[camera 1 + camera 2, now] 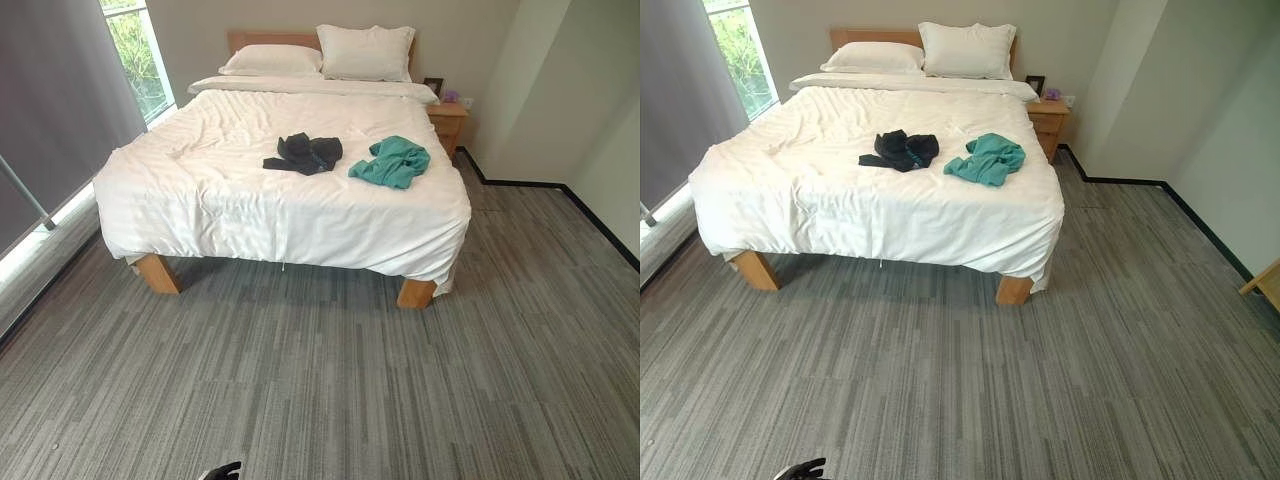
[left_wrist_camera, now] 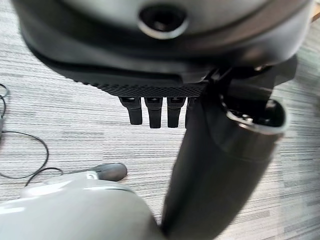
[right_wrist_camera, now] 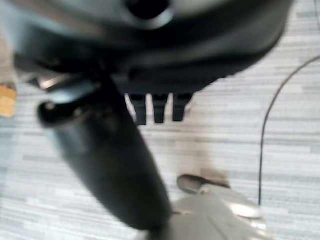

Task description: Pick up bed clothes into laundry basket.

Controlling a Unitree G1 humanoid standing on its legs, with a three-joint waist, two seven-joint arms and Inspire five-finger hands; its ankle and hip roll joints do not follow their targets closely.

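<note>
A dark grey garment (image 1: 305, 153) lies crumpled near the middle of the white bed (image 1: 200, 190). A teal garment (image 1: 392, 162) lies bunched to its right, closer to the bed's right edge. Both are well ahead of me, across a stretch of carpet. My left hand (image 2: 152, 112) hangs over the floor with straight fingers and its thumb (image 2: 215, 165) standing out, holding nothing. My right hand (image 3: 157, 107) hangs the same way over the carpet, fingers straight and empty.
Two pillows (image 1: 365, 52) rest against the wooden headboard. A small wooden nightstand (image 1: 447, 118) stands at the bed's far right. A window and grey blind (image 1: 60, 110) run along the left. Grey carpet (image 1: 330, 380) spreads between me and the bed. A wooden corner (image 1: 1265, 282) pokes in at the right.
</note>
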